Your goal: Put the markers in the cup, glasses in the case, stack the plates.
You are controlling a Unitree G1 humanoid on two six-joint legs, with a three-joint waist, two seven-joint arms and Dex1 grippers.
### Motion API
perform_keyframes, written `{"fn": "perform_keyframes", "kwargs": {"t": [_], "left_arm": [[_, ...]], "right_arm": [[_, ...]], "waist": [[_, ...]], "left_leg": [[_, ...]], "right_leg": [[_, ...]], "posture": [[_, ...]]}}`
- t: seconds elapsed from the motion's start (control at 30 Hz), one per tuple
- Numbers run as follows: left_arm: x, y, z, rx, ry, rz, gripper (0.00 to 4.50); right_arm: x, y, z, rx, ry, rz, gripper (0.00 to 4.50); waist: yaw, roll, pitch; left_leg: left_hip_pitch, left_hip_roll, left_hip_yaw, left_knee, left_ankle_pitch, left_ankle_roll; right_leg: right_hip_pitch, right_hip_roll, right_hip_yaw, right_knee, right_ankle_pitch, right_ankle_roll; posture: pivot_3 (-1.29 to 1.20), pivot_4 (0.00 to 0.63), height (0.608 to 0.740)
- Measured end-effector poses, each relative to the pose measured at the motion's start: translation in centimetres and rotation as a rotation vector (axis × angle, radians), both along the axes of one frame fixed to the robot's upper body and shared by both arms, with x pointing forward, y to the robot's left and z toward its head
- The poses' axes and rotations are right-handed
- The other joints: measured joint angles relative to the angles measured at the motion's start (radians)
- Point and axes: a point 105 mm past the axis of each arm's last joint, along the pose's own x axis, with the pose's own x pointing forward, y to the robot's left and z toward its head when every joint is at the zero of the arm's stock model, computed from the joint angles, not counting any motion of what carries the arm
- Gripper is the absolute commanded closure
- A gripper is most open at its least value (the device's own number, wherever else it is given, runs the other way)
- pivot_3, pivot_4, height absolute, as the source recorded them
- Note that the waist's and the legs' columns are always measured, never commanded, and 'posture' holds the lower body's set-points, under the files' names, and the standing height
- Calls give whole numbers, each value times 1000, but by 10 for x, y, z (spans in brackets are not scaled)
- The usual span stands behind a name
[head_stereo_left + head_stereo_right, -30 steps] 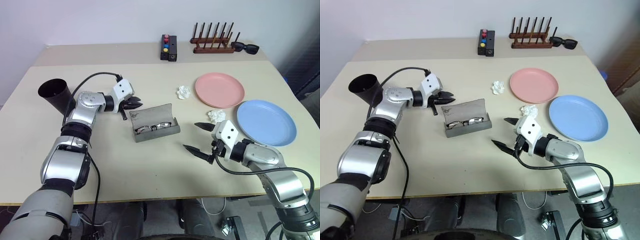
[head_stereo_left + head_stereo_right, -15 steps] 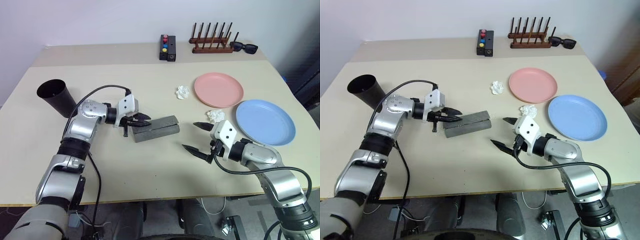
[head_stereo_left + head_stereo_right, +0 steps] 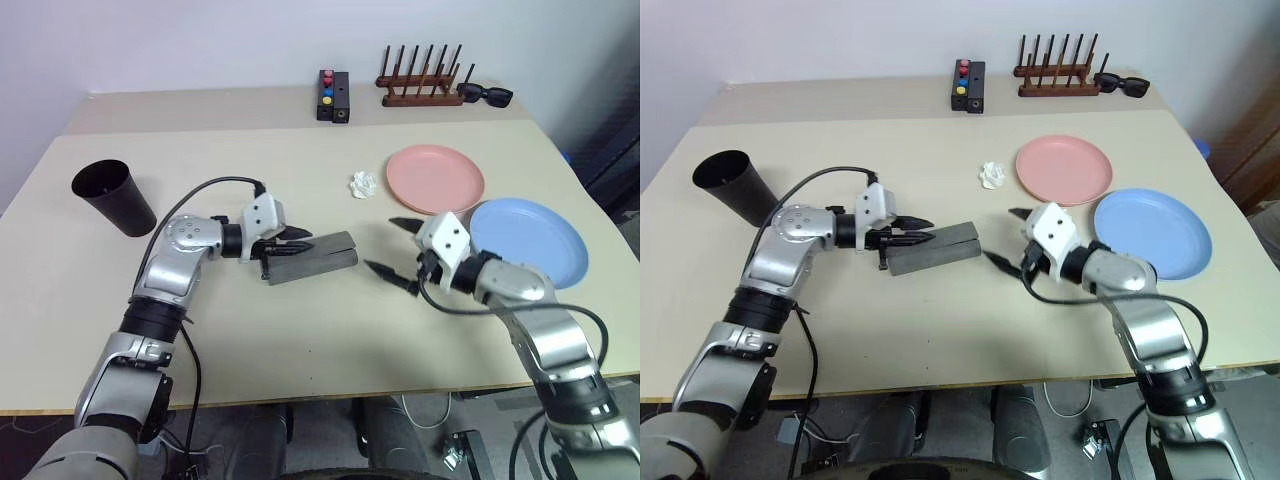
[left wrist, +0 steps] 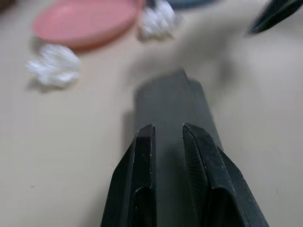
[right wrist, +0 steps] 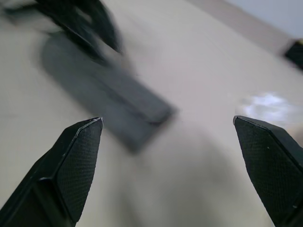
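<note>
The grey case [image 3: 318, 257] lies shut at the table's middle, and the glasses are hidden. My left gripper [image 3: 298, 240] is shut, its tips resting on the lid's left end [image 4: 173, 99]. To the right of the case, my right gripper [image 3: 381, 244] stands open and empty, a short gap from the case's right end. The black cup [image 3: 113, 196] stands upright at the far left. Behind the right gripper are the pink plate [image 3: 435, 178] and, to its right and nearer me, the blue plate [image 3: 535, 240], lying side by side. The markers are out of view.
A crumpled white paper ball [image 3: 365, 184] lies left of the pink plate. Along the back edge are a black button box [image 3: 334, 95], a wooden peg rack [image 3: 425, 88] and black sunglasses [image 3: 485, 95].
The case's lid went from open, with the glasses showing inside, to shut. My left gripper moved right to the lid. My right gripper moved forward.
</note>
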Motion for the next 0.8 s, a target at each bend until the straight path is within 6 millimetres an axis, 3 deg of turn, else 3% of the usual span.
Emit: {"fn": "perform_keyframes", "kwargs": {"t": [0.13, 0.27, 0.5, 0.6, 0.8], "left_arm": [[-16, 17, 13, -110, -33, 46, 3620], [-38, 23, 11, -199, 13, 57, 3620], [-58, 17, 5, -274, 83, 97, 3620], [-57, 16, 7, -291, 77, 127, 3691], [-56, 20, 9, -324, 82, 169, 3691]], "right_arm": [[42, -12, 8, -87, -49, -158, 0], [73, -19, -2, -168, -36, -255, 0], [106, -31, -26, -251, 25, -361, 0], [115, -37, -25, -279, 18, -402, 860], [117, -43, -35, -305, 30, -418, 3897]], "waist": [[-1, 0, 0], [3, 0, 0], [2, 1, 0], [0, 1, 0], [-1, 1, 0]], "left_leg": [[0, 0, 0, -1, 0, 0], [-1, 0, 0, -1, 0, 0], [-1, 0, 1, -1, 0, 0], [0, 0, 1, -1, 0, 0], [0, 0, 1, -1, 0, 0]], "right_leg": [[-1, 0, 0, 0, 0, 0], [-1, 0, 0, -1, 0, 0], [-1, -1, 0, -1, 0, -1], [-1, 0, 0, 0, 0, -1], [-1, 0, 0, -1, 0, -1]], "posture": [[0, 150, 739], [0, 150, 739], [0, 150, 739], [0, 150, 739], [0, 150, 739]]}}
